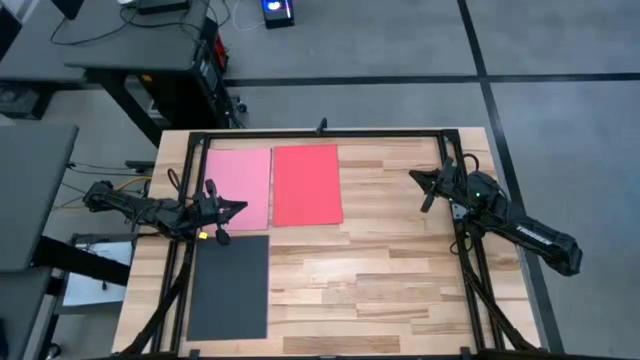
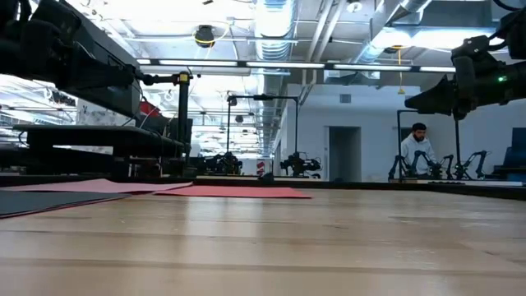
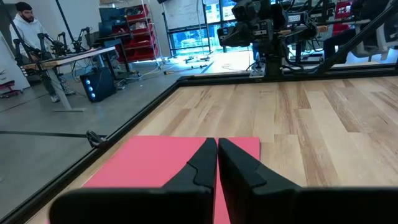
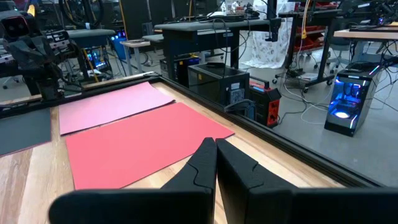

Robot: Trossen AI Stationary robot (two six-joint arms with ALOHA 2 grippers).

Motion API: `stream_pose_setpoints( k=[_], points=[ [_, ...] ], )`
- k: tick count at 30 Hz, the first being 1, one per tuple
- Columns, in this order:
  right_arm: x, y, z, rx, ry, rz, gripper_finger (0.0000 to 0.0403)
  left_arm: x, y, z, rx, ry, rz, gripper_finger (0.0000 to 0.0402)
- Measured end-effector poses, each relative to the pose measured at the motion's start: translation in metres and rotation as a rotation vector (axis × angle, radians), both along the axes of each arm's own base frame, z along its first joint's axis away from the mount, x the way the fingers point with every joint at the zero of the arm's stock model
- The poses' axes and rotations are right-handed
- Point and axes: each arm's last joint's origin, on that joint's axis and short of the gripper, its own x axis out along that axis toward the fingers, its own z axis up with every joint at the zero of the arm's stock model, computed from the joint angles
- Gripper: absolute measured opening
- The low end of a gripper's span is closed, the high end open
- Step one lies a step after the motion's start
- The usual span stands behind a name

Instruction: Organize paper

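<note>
High view: three sheets lie flat on the wood worktop (image 1: 400, 270), the dark grey one on top of another reddish sheet. The pink sheet (image 1: 238, 187) and red sheet (image 1: 306, 185) sit side by side near the far edge, a thin strip of wood between them; the dark grey sheet (image 1: 229, 286) lies apart, nearer the front on the left. The left gripper (image 1: 228, 209) hovers over the pink sheet's near edge, fingers clenched on nothing. The right gripper (image 1: 425, 181) waits well right of the red sheet, also clenched and empty.

Low view: the sheets read as thin slivers flush w/ the worktop; the right arm hangs high at the picture's right. A person stands in the room far behind.

Left wrist view: closed fingers (image 3: 239, 168) point across red paper, w/ the right arm farther off.

Right wrist view: closed fingers (image 4: 233, 165) face the red sheet (image 4: 140, 146), the pink sheet (image 4: 112, 102) beyond it, a corner of the dark grey sheet (image 4: 23, 130) past that.

Judgement: the task looks barely begun. Flat paper gives no edge to pinch, so the left arm would likely do best pressing a fingertip down on the sheet and sliding it toward its neighbour, or out past the worktop's edge to grab it, keeping pressure light so the sheet doesn't buckle or drag the one beside it.
</note>
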Motion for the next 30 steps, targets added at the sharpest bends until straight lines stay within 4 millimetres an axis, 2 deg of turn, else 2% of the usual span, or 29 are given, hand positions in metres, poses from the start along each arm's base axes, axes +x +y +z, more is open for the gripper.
stream_pose_setpoints(
  k=[20, 24, 30],
  points=[
    [0.0, 0.0, 0.001, -0.007, -0.02, -0.002, 0.0, 0.0, 0.0, 0.0, 0.0, 0.0, 0.0, 0.0],
    [0.001, 0.0, 0.007, 0.061, -0.149, -0.008, 0.0, 0.0, 0.0, 0.0, 0.0, 0.0, 0.0, 0.0],
    [-0.003, 0.002, 0.033, 0.005, -0.435, 0.02, 0.0, 0.0, 0.0, 0.0, 0.0, 0.0, 0.0, 0.0]
  ],
)
